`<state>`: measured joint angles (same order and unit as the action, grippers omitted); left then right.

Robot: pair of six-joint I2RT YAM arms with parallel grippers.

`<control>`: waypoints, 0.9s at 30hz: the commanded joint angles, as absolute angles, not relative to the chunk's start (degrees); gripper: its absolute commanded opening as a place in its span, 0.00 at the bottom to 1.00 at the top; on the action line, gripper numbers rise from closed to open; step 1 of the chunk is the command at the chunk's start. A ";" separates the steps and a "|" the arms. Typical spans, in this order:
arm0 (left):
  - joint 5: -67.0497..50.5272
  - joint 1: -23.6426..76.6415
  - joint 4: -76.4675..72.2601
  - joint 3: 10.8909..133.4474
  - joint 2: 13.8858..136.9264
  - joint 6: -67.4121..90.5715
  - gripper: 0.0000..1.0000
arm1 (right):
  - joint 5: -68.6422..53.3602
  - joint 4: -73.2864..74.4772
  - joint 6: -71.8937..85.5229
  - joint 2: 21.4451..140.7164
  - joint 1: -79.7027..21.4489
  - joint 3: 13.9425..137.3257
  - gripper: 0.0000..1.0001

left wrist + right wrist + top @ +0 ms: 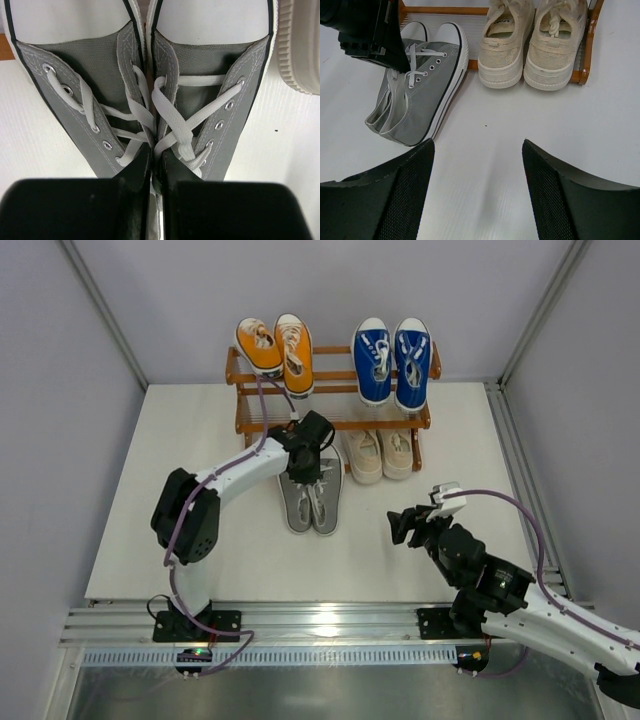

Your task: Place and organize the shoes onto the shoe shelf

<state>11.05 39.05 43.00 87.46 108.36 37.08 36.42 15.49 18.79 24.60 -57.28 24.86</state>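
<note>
From where I stand, the left hand (310, 475) is down over the grey shoes (310, 505), its two fingers squeezed nearly together on the inner sides of both shoes at the laces, so it grips the pair as one. The grey pair sits on the white counter (200, 540) with its toes right up at the lower left front of the shoe shelf (336, 390) and its heels pointing back towards the arms. The cream shoes (380, 453) occupy the lower tier on the right (just beside the grey ones). On the top tier the orange shoes (275, 350) are at the left and the blue shoes (393, 360) at the right. The right hand (405, 525) hovers over bare counter, fingers spread wide, holding nothing
</note>
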 commanded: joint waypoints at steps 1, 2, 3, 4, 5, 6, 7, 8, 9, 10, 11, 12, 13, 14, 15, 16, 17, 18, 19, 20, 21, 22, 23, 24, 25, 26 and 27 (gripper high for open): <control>14.15 37.53 39.82 91.58 107.40 34.10 0.00 | 38.23 14.77 17.93 23.38 -57.57 26.11 0.73; 14.15 37.44 39.55 91.67 107.23 34.01 0.00 | 38.23 15.03 17.84 23.29 -57.57 26.02 0.73; 14.15 37.44 39.38 91.76 106.97 34.01 0.00 | 38.32 14.86 18.02 23.38 -57.48 25.84 0.73; 14.15 37.44 39.29 91.76 106.88 33.84 0.00 | 38.23 14.85 18.02 23.47 -57.57 25.84 0.73; 14.24 37.44 39.29 91.84 106.70 33.66 0.00 | 38.32 14.85 18.02 23.55 -57.57 25.84 0.73; 14.59 37.44 39.03 91.76 106.53 33.31 0.00 | 38.32 14.85 17.93 23.64 -57.57 25.84 0.73; 15.46 37.44 39.02 91.93 106.52 32.70 0.00 | 38.32 14.68 18.02 23.64 -57.48 25.84 0.73; 15.90 37.44 39.20 92.02 106.52 32.35 0.00 | 38.32 14.68 18.02 23.82 -57.57 25.84 0.73; 16.00 37.35 39.29 91.93 106.44 32.17 0.00 | 38.23 14.59 18.02 23.91 -57.57 25.84 0.73; 16.17 37.35 39.11 91.59 106.35 31.82 0.00 | 38.23 14.50 18.02 23.91 -57.57 25.84 0.73; 16.26 37.35 39.02 91.23 106.17 31.47 0.00 | 38.23 14.24 18.02 24.17 -57.57 25.75 0.73; 16.17 37.35 38.41 90.71 105.65 31.12 0.00 | 38.15 14.33 18.19 24.08 -57.57 25.66 0.73; 16.26 37.35 36.93 89.92 105.47 30.85 0.00 | 38.06 13.98 18.19 24.17 -57.48 25.58 0.73; 16.61 37.35 36.48 88.52 105.21 30.76 0.00 | 38.14 13.97 18.28 24.34 -57.48 25.49 0.73; 16.61 37.35 36.13 87.98 105.03 30.59 0.00 | 38.06 13.80 18.37 24.43 -57.57 25.40 0.73; 16.61 37.35 35.43 87.28 104.86 30.67 0.00 | 37.97 13.71 18.46 24.61 -57.57 25.40 0.73; 16.44 37.35 35.07 85.88 104.68 30.76 0.00 | 37.79 13.54 18.54 24.70 -57.57 25.23 0.73; 16.17 37.35 34.81 85.00 104.50 31.11 0.00 | 37.79 13.54 18.63 24.96 -57.48 25.14 0.73; 15.82 37.35 34.54 84.29 103.98 31.37 0.00 | 37.79 13.36 18.72 25.05 -57.48 25.05 0.73; 15.04 37.35 33.84 82.29 103.54 31.64 0.00 | 37.88 13.36 18.89 25.05 -57.57 24.96 0.73; 14.68 37.35 33.40 81.31 103.10 32.25 0.01 | 37.79 13.45 18.90 25.05 -57.57 24.96 0.73; 14.33 37.44 33.05 80.34 101.96 32.60 0.07 | 37.79 13.27 18.98 25.14 -57.57 24.87 0.73; 14.15 37.44 32.00 79.20 101.43 32.78 0.14 | 37.71 13.27 19.07 25.14 -57.57 24.70 0.73; 13.63 37.44 31.47 77.36 100.82 33.04 0.21 | 37.71 13.10 19.07 25.14 -57.57 24.61 0.73; 13.54 37.44 31.12 76.47 100.38 33.57 0.33 | 37.71 12.92 19.16 25.14 -57.57 24.52 0.73; 13.62 37.44 30.77 75.94 99.68 34.01 0.41 | 37.62 12.83 19.16 25.22 -57.57 24.43 0.73; 13.62 37.44 30.76 75.07 99.32 34.27 0.56 | 37.53 12.83 19.16 25.31 -57.57 24.43 0.73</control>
